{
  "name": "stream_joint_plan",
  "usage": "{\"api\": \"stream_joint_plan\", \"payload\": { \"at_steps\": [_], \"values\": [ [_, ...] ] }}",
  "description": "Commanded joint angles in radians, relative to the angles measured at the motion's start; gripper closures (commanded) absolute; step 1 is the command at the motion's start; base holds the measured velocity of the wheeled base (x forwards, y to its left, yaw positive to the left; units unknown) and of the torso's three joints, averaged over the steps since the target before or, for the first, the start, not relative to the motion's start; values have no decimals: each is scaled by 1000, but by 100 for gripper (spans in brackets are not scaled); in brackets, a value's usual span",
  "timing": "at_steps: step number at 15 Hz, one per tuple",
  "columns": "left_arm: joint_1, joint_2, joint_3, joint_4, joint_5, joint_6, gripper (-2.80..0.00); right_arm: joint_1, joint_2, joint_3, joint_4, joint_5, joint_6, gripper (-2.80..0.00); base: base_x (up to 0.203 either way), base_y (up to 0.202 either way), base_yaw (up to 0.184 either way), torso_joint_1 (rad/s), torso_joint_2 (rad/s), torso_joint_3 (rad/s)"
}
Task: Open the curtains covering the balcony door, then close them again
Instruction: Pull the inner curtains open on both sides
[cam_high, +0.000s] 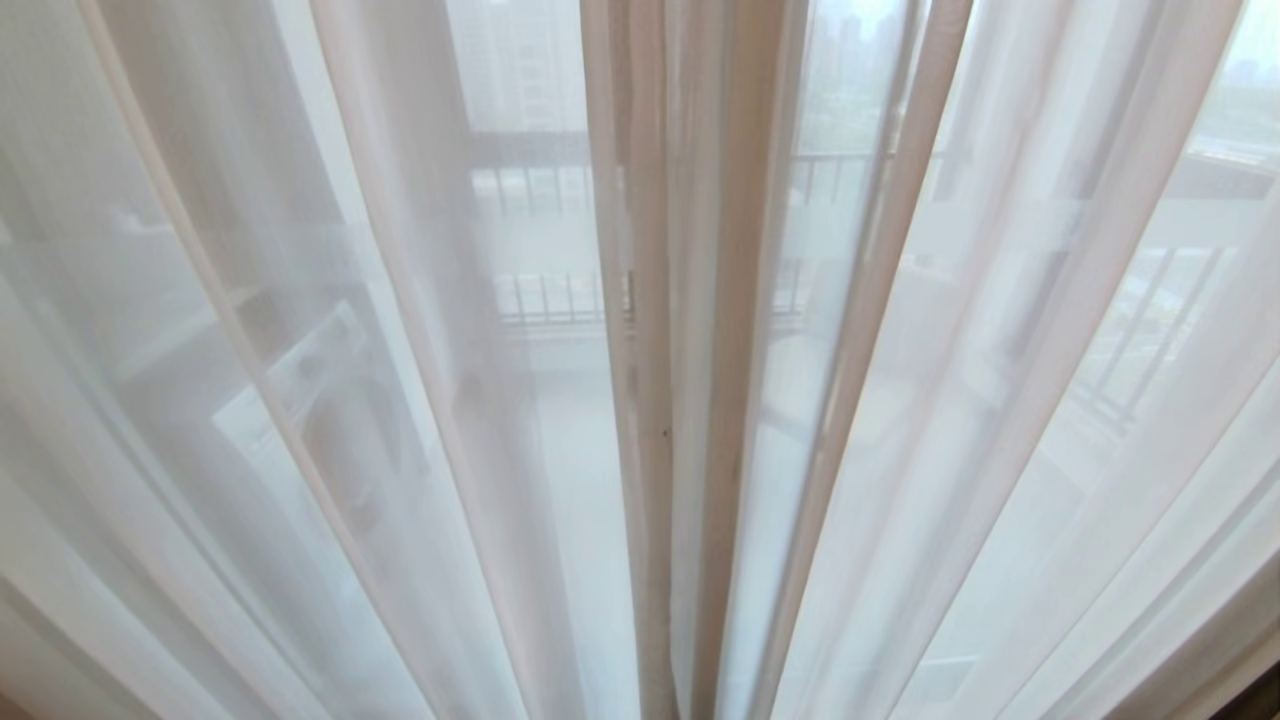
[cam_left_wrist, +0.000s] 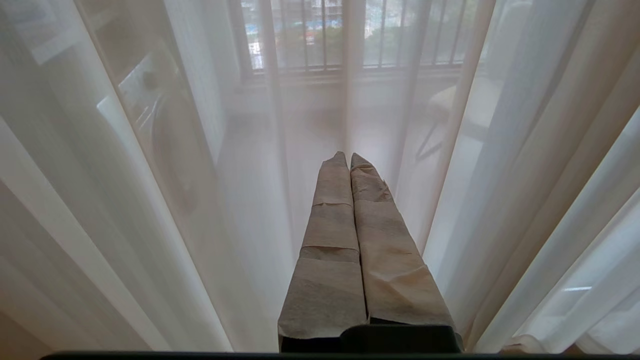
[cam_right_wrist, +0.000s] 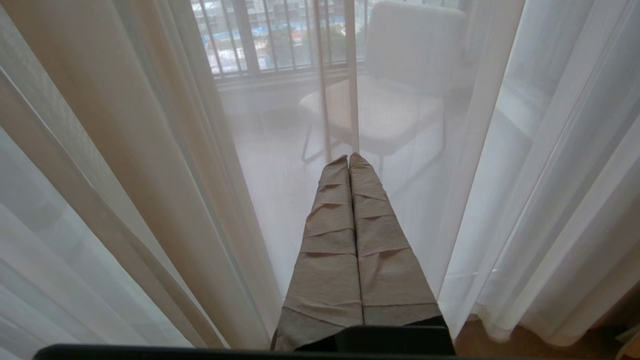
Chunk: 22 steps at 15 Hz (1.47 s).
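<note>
Daylight from a balcony glows ahead of us through the curtains (cam_high: 400, 400), whose thin white sheers hang drawn across everything we face, gathered into denser folds near the middle. Behind the fabric we make out a barred railing (cam_high: 550, 300), a washing machine (cam_high: 310, 400) on our left and a pale chair (cam_right_wrist: 395, 95) on our right. Our left gripper (cam_left_wrist: 348, 157) and right gripper (cam_right_wrist: 348, 159), both tape-wrapped, point at the sheers with fingers pressed together, holding nothing.
</note>
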Motion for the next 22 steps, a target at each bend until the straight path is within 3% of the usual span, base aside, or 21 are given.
{"api": "stream_joint_plan", "payload": {
  "at_steps": [1,18,22],
  "values": [
    [0,-2,0,0,0,2,0,0,0,0,0,0,1,0,0,0,0,0,0,0],
    [0,-2,-4,-9,-7,8,0,0,0,0,0,0,0,0,0,0,0,0,0,0],
    [0,71,-136,32,-105,-12,0,0,0,0,0,0,0,0,0,0,0,0,0,0]
  ]
}}
